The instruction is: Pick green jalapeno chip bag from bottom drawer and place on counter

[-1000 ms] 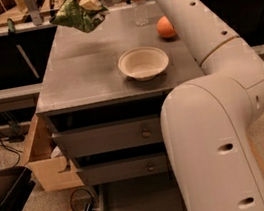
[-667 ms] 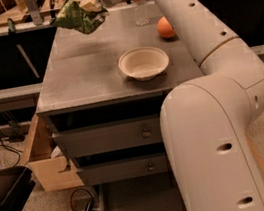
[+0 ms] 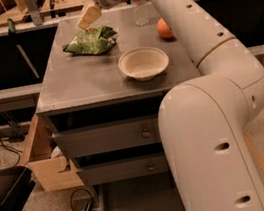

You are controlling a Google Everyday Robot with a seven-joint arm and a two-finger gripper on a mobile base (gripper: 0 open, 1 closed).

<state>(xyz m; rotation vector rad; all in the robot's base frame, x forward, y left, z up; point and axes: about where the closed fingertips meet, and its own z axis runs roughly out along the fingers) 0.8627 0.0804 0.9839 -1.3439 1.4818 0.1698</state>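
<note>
One bag (image 3: 91, 41) flat, crosswise; tool (image 3: 88, 16) above

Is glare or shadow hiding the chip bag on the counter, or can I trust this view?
Camera view: warm, dim light falls fairly evenly on the counter. No strong glare on the chip bag, which is plainly readable just below the gripper in the image. The bottom drawer lies in dim light, and the arm hides the right side.

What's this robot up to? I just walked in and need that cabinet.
The robot's arm is handling the green jalapeno chip bag. The bag lies on the counter, toward its far left, with the gripper just above it. The bottom drawer appears pulled out below. A white bowl and an orange also sit on the counter.
</note>
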